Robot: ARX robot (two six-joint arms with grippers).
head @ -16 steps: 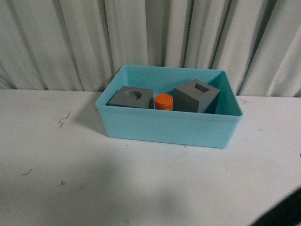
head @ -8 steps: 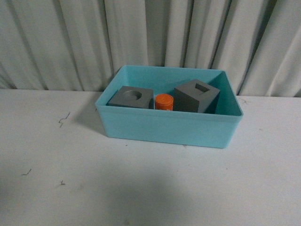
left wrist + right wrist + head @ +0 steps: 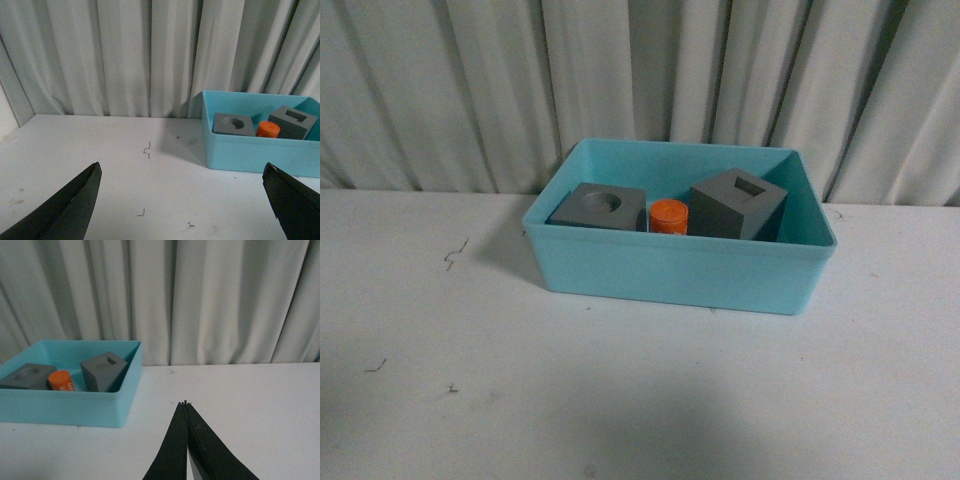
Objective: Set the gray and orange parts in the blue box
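Two gray cubes (image 3: 599, 207) (image 3: 739, 205), one orange cylinder (image 3: 669, 216), one blue box (image 3: 680, 270), two grippers (image 3: 182, 200) (image 3: 185, 407).

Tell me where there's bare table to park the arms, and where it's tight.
Bare table runs in front of the blue box and to both its sides, up to the curtain. Crowded: inside the box, the round-recess cube, orange cylinder and square-hole cube fill the near half; its far half is bare.
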